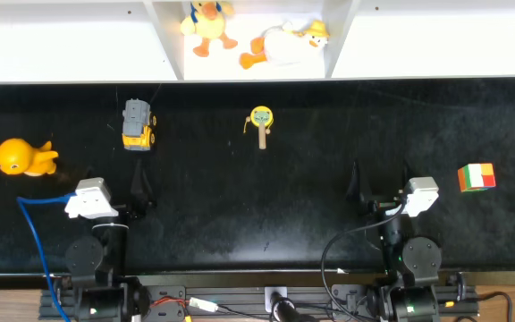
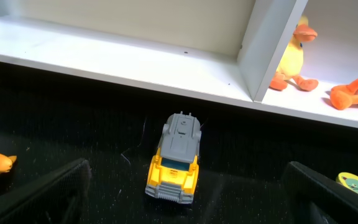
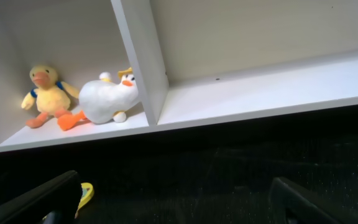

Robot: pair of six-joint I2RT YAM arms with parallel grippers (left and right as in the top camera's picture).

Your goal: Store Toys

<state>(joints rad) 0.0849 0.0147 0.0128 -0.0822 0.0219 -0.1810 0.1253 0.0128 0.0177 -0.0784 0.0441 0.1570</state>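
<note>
Black matting covers the table, and a white shelf unit runs along its far edge.

Stored items: the middle compartment holds a yellow plush duck, seated upright, and a white plush duck lying on its side just beside it, with its orange feet towards the yellow one.

Items on the table:
- An orange rubber duck sits at the far left.
- A yellow toy truck with a grey top stands on its wheels near the shelf front, its grey end pointing at the shelf.
- A round yellow-green toy on a wooden handle lies flat near the middle, in front of the occupied compartment.
- A multicoloured cube rests at the far right, well apart from the rest.

Left gripper: it is near its base, facing the truck. The jaws are spread wide and hold nothing, and the truck is framed between them without contact.

Right gripper: it is near its base, facing the shelf. The jaws are likewise wide apart and empty, over bare matting.
</note>
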